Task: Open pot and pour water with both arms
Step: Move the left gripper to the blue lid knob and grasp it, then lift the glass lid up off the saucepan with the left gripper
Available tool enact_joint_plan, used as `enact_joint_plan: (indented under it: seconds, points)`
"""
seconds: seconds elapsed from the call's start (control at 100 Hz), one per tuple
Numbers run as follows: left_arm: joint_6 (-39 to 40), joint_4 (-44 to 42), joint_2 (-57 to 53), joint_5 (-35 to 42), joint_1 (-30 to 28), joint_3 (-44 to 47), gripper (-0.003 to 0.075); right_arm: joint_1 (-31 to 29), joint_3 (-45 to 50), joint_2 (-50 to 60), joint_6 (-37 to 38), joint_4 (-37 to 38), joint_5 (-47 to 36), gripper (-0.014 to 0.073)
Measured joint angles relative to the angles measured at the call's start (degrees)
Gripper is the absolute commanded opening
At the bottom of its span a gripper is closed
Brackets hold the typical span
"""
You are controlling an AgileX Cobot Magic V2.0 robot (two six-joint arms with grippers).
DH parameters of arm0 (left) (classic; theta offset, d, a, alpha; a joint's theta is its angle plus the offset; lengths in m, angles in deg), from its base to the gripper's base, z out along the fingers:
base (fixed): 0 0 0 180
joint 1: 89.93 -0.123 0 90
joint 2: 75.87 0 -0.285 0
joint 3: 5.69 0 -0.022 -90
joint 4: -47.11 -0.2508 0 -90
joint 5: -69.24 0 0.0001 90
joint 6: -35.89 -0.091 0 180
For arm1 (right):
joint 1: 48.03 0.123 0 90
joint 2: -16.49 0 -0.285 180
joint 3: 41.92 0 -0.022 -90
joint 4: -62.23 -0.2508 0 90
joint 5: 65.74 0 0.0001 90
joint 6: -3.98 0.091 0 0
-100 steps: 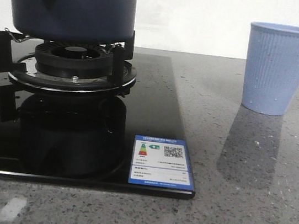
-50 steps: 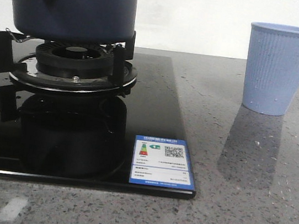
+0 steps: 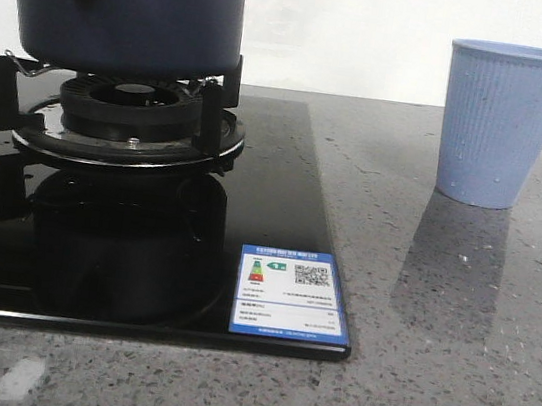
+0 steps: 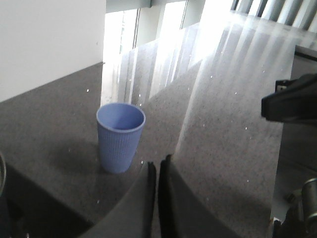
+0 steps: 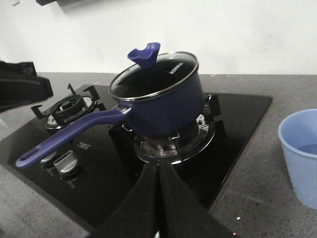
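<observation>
The dark navy-blue pot (image 3: 138, 3) stands on the gas burner at the far left of the front view, its top cut off. In the right wrist view the pot (image 5: 163, 101) has a glass lid (image 5: 151, 74) with a blue knob (image 5: 144, 53) and a long blue handle (image 5: 69, 136). My right gripper (image 5: 158, 165) is shut and empty, in front of the pot and apart from it. My left gripper (image 4: 158, 162) is shut and empty above the counter, beside the light blue ribbed cup (image 4: 120, 136). The cup (image 3: 504, 125) stands upright at the right.
The black glass stove (image 3: 279, 214) carries a blue and white label (image 3: 287, 301) at its front right corner. A second burner (image 5: 69, 106) and a silver control knob (image 5: 64, 161) lie left of the pot. The counter (image 3: 449, 370) is grey speckled stone. A white wall is behind.
The whole front view has shifted a few pixels to the left. The pot and the cup stand where they stood.
</observation>
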Motion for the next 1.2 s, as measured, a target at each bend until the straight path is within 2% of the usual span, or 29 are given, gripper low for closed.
enact_joint_plan:
  seconds: [0.19,0.29,0.36,0.43,0.48,0.56,0.65,0.72,0.77,0.97,1.2]
  points:
    - [-8.8,5.5,6.0,-6.9,-6.2,-7.9,-0.0013,0.0,0.0,0.0,-0.1,3.4,-1.1,-0.0075]
    - [-13.5,5.9,8.2,-10.2,-11.9,-10.5,0.0047,0.0,0.0,0.0,-0.1,5.2,-1.2,-0.0074]
    - [-16.6,5.9,9.0,-11.3,-15.6,-11.0,0.0137,0.0,0.0,0.0,-0.1,6.1,-1.2,-0.0050]
    - [-18.2,5.9,9.6,-11.7,-18.5,-11.1,0.0271,0.0,0.0,0.0,-0.6,6.5,-1.2,0.0011]
    - [-19.0,5.8,10.1,-11.7,-19.7,-11.1,0.0383,0.0,0.0,0.0,-1.5,6.7,-1.2,0.0080]
    - [-19.4,5.5,10.8,-11.6,-20.4,-11.1,0.0473,0.0,0.0,0.0,-2.6,6.8,-1.2,0.0242]
    - [-19.7,4.0,11.4,-9.8,-20.4,-11.2,0.0482,0.0,0.0,0.0,-2.9,6.9,-1.5,0.0439]
    - [-20.4,2.1,12.2,-8.0,-20.4,-11.2,0.0482,0.0,0.0,0.0,-3.1,6.9,-1.9,0.0541]
    - [-21.3,1.2,13.0,-6.7,-20.4,-11.2,0.0482,0.0,0.0,0.0,-3.1,6.9,-2.3,0.0578]
    - [-26.1,3.2,18.8,-5.2,-20.4,-11.2,0.0482,0.0,0.0,0.0,-3.2,6.9,-2.7,0.0582]
    - [-34.1,12.3,25.3,-3.8,-20.4,-11.2,0.0483,0.2,0.0,0.0,-3.2,6.9,-2.7,0.0582]
